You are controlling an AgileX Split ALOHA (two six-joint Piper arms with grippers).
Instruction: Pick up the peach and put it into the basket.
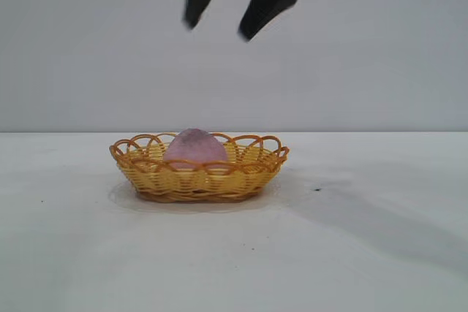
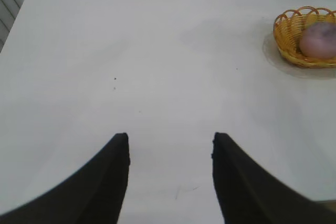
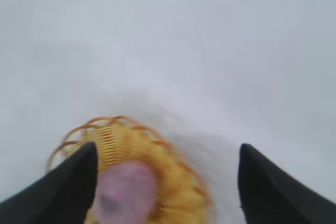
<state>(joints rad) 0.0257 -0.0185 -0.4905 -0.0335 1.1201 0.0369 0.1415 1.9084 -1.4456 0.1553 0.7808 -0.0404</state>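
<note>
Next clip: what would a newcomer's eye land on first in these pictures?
The yellow wicker basket in the middle of the white table, with the pink peach sitting inside it. Next, the right pincer, open and empty, high above the basket at the exterior view's top edge. The left pincer is also open, high over bare table, well away from the basket.

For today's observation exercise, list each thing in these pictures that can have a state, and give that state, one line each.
peach: lying inside the basket, held by nothing.
basket: upright on the table, holding the peach.
right gripper: fingers open, empty, above the basket.
left gripper: fingers apart, empty, over bare table away from the basket.
table: white, carrying the basket.
</note>
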